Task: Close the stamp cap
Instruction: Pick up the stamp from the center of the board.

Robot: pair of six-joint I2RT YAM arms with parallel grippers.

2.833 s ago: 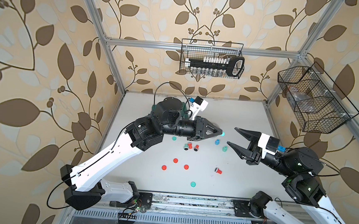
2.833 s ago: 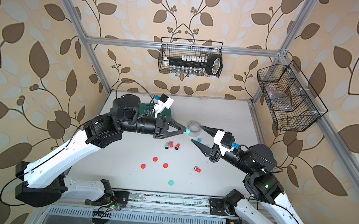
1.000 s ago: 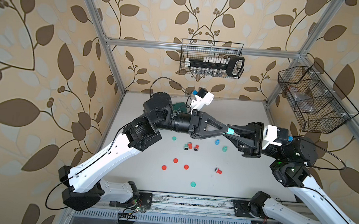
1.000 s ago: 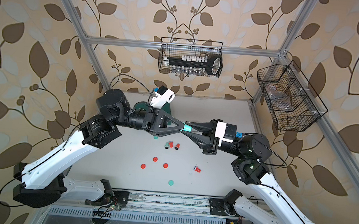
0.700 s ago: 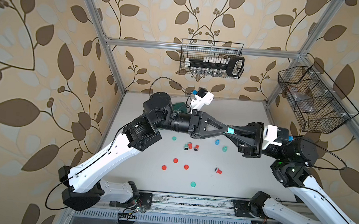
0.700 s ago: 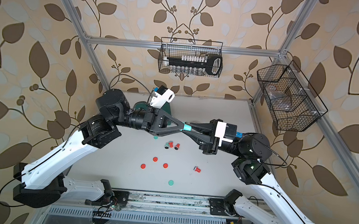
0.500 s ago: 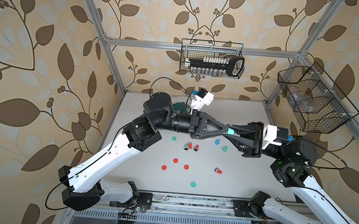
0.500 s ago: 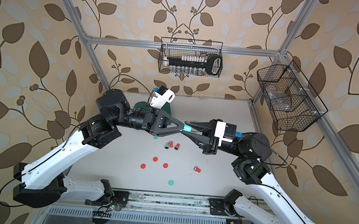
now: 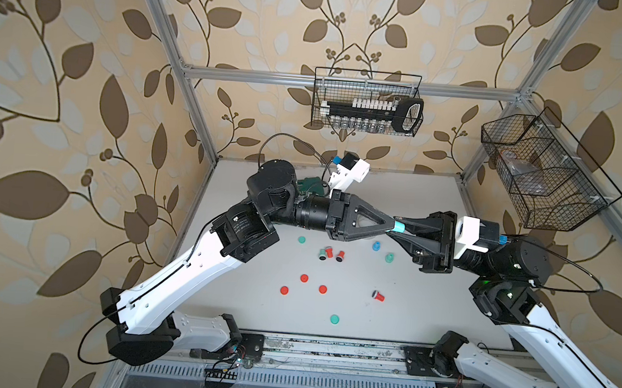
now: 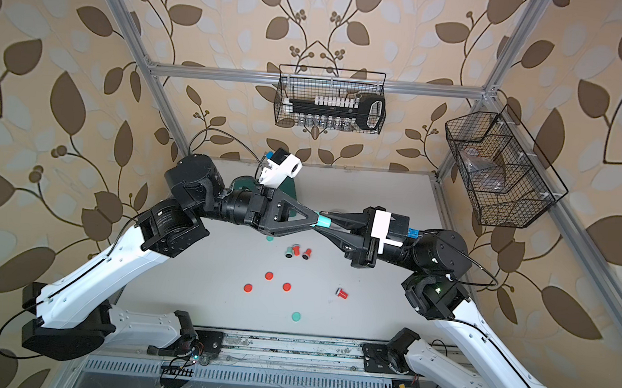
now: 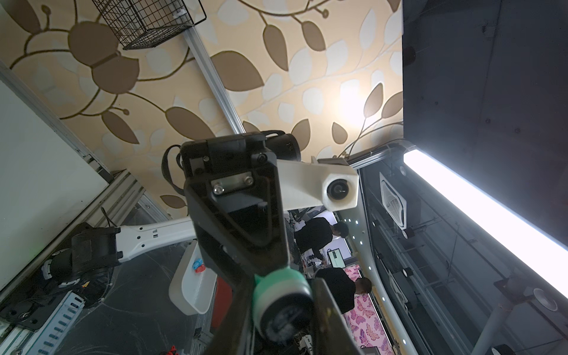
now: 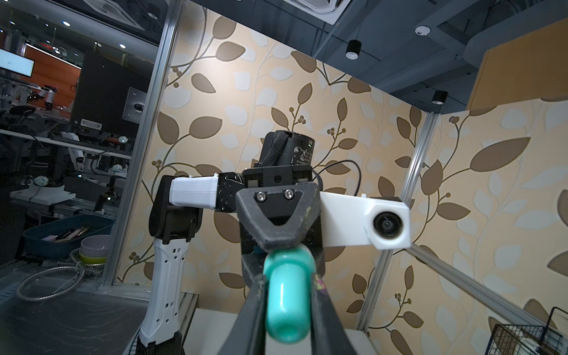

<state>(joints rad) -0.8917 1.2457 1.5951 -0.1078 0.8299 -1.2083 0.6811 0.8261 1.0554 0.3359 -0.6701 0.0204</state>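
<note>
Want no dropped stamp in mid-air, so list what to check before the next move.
1. Hold of left gripper on stamp: ok, clamped on both sides in its wrist view.
2. Hold of right gripper on the other end: not yet, still part open.
3. Both grippers in line, tip to tip: ok in both top views.
4. Stamp off the table: ok.
5. Seating of cap: cannot tell; the grippers hide the joint.

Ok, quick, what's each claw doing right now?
Left claw: closed on the teal stamp.
Right claw: part open around the same stamp's other end.
</note>
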